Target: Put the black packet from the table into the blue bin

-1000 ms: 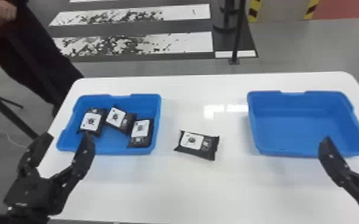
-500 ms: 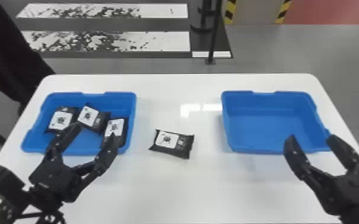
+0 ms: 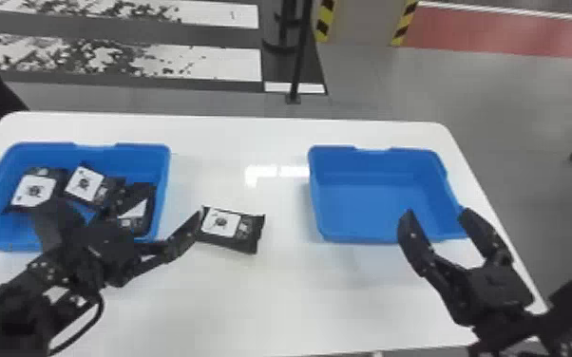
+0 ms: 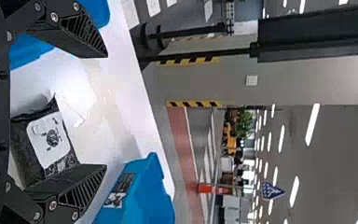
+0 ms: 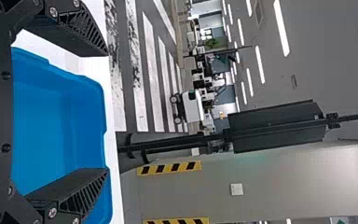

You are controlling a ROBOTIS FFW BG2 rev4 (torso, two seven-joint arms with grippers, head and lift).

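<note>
In the head view my left gripper (image 3: 124, 211) stands open over the near part of the left blue bin (image 3: 166, 166), one fingertip close by the black packet's left end. That black packet (image 3: 244, 232), with a white label, lies flat on the white table (image 3: 271, 294) between the two bins. The left wrist view has the packet (image 4: 51, 140) beside the open left gripper (image 4: 106, 111). My right gripper (image 3: 437, 213) is open at the near edge of the right blue bin (image 3: 370, 190); the right wrist view shows the gripper (image 5: 107, 112) with the bin (image 5: 46, 126) behind its fingers.
Several black packets with white labels, one of them a packet (image 3: 35, 190) at the far left, lie inside the left bin. Past the table's far edge stands a dark pole (image 3: 300, 52) on the floor.
The left gripper has moved rightward from the left side, across the left bin to near the packet. The head view has swung right, shifting table and bins leftward. The packet still lies on the table.
</note>
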